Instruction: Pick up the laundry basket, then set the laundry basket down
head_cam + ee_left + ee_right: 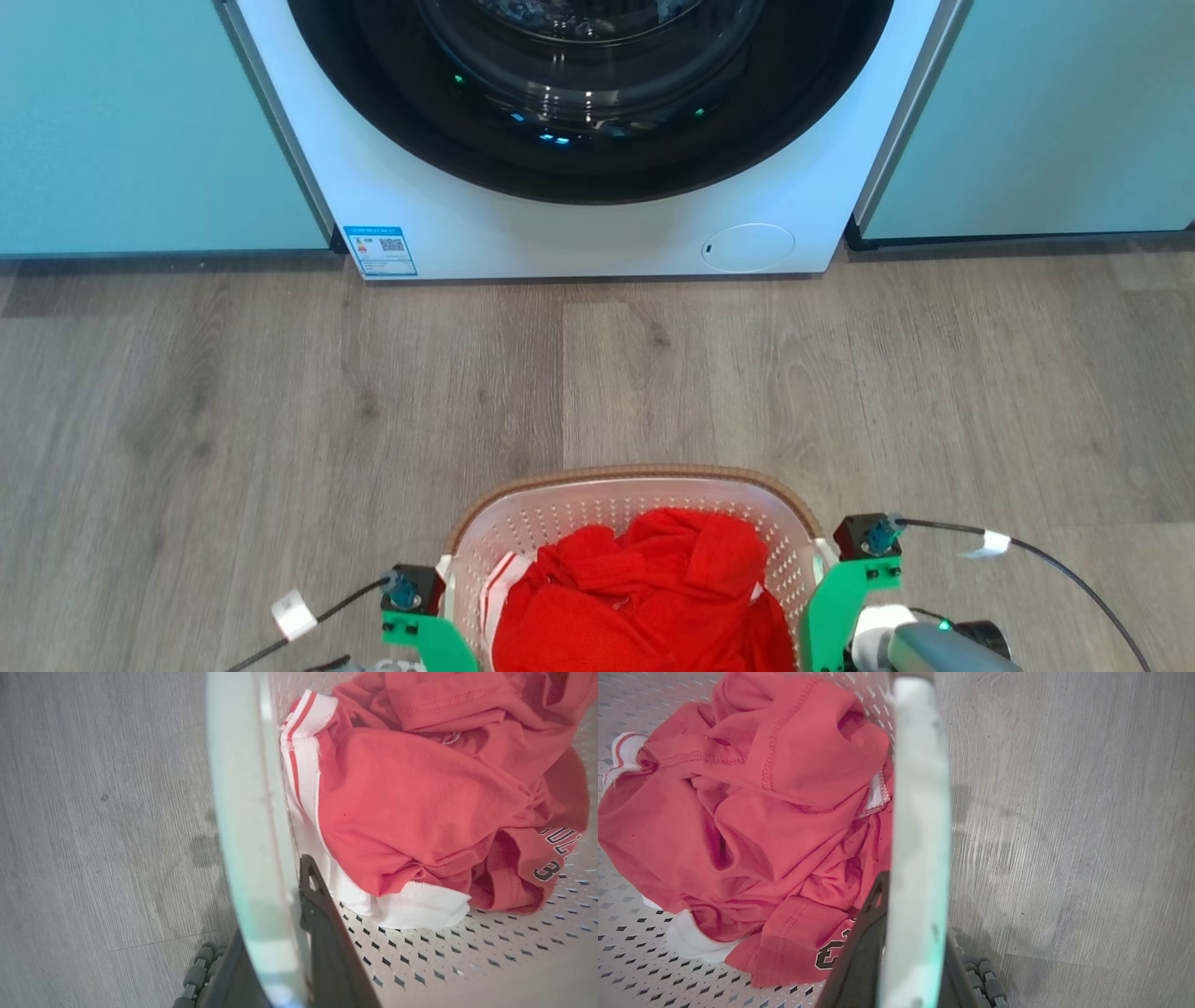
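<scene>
The left gripper is clamped on the left handle of the laundry basket. One dark finger lies inside against the perforated wall and the other sits outside. The pale, blurred handle takes up the whole gap between them. The right gripper pinches the right handle the same way, with one finger inside and one outside. In the head view the two green wrist mounts stand at either side of the basket, right against its edges.

There is one basket, white with small holes and a brown rim. It sits over the wood floor, well apart from the floor's far edge, where the washing machine stands, and straight in front of that machine. I cannot tell whether its base touches the floor or hangs clear of it.

Inside the basket lies a heap of red clothes with white trim and red stripes, and a dark printed 3 shows on one fold. How many pieces make up the heap cannot be told.

There is one washing machine, white with a dark round door, and it has one blue label at its lower left corner. Two pale blue-green cupboard fronts flank it, one on each side. Two black cables show, one at each wrist, each with one white tag
</scene>
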You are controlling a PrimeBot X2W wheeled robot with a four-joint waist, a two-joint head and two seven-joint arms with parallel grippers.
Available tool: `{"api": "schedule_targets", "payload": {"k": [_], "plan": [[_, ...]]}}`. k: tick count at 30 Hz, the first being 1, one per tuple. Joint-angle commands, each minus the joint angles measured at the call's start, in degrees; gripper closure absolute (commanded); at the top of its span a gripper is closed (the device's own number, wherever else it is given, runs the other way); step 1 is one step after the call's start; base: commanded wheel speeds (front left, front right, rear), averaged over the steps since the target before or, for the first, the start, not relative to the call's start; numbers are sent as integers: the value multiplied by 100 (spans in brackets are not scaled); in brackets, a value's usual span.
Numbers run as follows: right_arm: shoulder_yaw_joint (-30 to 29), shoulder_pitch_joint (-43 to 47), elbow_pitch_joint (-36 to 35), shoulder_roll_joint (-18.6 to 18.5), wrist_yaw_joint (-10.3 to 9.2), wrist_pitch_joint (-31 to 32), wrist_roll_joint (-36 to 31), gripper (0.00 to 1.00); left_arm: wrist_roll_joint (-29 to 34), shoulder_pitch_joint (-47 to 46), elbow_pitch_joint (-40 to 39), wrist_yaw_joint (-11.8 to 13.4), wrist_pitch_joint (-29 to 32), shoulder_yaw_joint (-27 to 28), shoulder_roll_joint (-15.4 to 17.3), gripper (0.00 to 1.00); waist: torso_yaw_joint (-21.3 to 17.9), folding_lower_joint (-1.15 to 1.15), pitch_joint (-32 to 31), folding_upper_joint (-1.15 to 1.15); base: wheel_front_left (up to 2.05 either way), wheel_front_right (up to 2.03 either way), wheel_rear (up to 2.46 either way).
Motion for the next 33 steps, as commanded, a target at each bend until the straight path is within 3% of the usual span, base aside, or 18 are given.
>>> {"api": "schedule_targets", "payload": {"k": [1,17,33], "plan": [[93,-150,-50,-55,13,-124,27,100,6,-155,59,11,-32,19,155,100,1,-1,11,0,0,0,0],[310,-369,-39,-55,13,-202,220,100,-49,-394,82,-76,-72,4,175,100,-21,-1,268,0,0,0,0],[383,-1301,58,-55,13,-462,247,100,-39,-1393,86,48,-268,74,185,100,-23,-1,1429,0,0,0,0]]}}
